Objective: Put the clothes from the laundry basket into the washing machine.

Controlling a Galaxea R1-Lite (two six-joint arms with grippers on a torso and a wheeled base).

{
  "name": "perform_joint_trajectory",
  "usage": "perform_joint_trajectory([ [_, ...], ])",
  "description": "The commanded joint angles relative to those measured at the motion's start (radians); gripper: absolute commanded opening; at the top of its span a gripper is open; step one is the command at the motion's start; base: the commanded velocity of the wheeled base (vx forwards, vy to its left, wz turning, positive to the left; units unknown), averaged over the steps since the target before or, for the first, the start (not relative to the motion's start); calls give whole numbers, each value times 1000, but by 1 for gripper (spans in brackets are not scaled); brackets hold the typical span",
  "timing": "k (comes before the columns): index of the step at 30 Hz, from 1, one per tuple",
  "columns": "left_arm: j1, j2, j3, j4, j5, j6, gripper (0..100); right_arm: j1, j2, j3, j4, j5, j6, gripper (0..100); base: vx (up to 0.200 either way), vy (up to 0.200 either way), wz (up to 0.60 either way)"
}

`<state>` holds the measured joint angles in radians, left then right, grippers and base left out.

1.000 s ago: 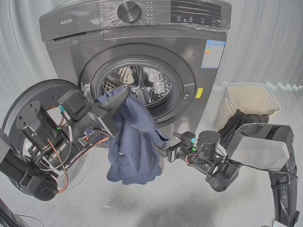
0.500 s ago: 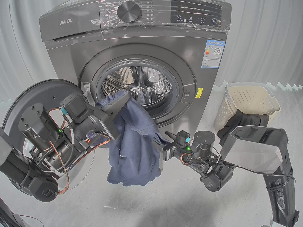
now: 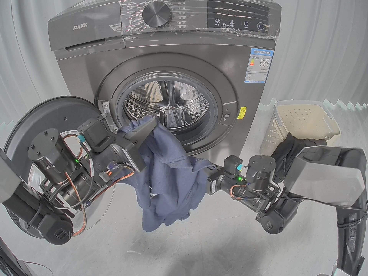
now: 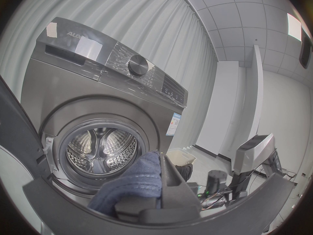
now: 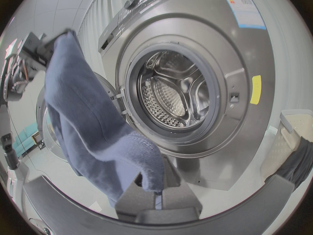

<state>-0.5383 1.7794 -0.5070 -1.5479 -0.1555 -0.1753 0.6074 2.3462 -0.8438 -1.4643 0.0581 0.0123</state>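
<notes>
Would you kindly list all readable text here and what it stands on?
"AUX": on the detergent drawer of the grey front-loading washing machine.
Blue-bordered rectangular paper label on its front: print too small to read.
Dark glossy control panel: markings too small.
Yellow oblong sticker beside the door opening: nothing legible.

Washing machine [image 3: 88,69]: logo [image 3: 80,26] on drawer [image 3: 96,33], blue QR label [image 3: 258,65], yellow sticker [image 3: 241,112].

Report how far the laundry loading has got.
Done: the washing machine door stands open, and the drum shows bare metal, with no clothes visible inside. In hand: the blue garment hangs before the opening, gripped by the left gripper at the top and the right gripper at a lower edge. Left: push it in, then fetch the dark garment draped over the laundry basket rim.
</notes>
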Motion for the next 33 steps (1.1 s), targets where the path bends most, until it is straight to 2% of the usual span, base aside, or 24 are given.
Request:
perform_joint_trajectory([
  [1,46,2,-10,-1,1,-1,0,-8,-183,118,-1,-4,6,0,0,0,0],
  [5,78,-9,-1,0,-1,2,0,-12,-261,183,-1,-38,8,0,0,0,0],
  [12,84,-26,19,0,4,7,0,-37,-401,226,-1,-43,18,0,0,0,0],
  [16,80,-57,45,0,5,7,0,-32,-475,305,-24,-41,64,0,0,0,0],
  [18,81,-75,45,2,5,7,0,-26,-484,347,-76,-43,83,0,0,0,0],
  [33,86,-83,79,0,1,16,0,-29,-519,223,-80,-104,81,0,0,0,0],
])
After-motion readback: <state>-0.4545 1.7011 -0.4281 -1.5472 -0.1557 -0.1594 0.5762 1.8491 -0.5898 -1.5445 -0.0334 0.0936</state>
